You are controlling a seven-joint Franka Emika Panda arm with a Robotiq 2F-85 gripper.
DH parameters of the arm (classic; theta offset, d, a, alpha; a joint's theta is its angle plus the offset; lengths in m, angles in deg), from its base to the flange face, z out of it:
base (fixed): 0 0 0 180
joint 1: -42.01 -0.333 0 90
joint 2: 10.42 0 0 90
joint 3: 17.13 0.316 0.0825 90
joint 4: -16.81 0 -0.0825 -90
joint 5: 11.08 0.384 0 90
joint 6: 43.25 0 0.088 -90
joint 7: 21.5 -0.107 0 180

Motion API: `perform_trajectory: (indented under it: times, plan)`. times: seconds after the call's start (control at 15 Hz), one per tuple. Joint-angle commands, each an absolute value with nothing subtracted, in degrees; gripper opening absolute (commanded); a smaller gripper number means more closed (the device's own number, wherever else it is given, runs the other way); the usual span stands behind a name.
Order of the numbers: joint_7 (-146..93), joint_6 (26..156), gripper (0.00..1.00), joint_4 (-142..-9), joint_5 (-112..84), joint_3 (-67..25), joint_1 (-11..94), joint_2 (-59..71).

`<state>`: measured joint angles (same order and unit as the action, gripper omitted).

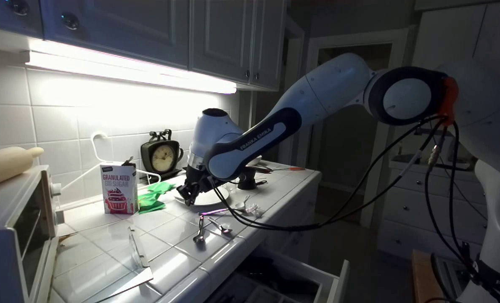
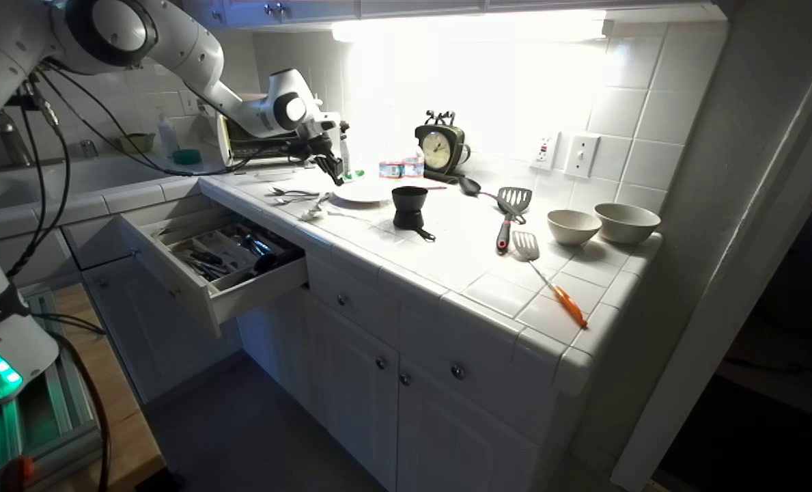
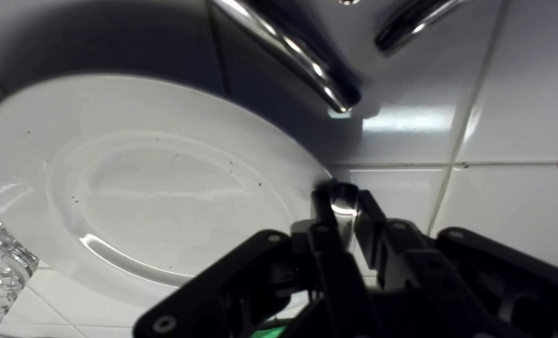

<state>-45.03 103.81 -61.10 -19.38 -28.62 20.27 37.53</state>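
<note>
Silvery metal, likely a handle (image 3: pixel 346 217), sits clasped in my gripper (image 3: pixel 344 193), right of centre in the wrist view beside the white plate (image 3: pixel 260 150), presumably crosswise so I squeeze its narrow width.

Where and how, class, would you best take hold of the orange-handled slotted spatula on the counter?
Probably by the orange handle, coming from above and pinching across its width. It is long and narrow and lies on the tiled counter, with nothing covering it or crowding its long sides; the slotted head is broad and flat, so likely harder to pinch.
</note>
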Motion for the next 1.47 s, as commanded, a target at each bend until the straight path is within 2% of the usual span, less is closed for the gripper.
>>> perform_trajectory:
  times: [0.0, 0.07, 0.73, 1.4]
  plan:
    - [-47.59, 102.79, 0.09, -63.12, -21.61, -29.06, 19.45, 35.91]
    - [-47.57, 102.89, 0.04, -63.23, -21.52, -28.93, 19.5, 35.74]
    - [-44.61, 103.81, 0.04, -67.55, -20.92, -26.67, 20.46, 30.15]
    - [-23.65, 95.47, 0.04, -79.58, -20.17, -17.46, 29.7, 15.09]
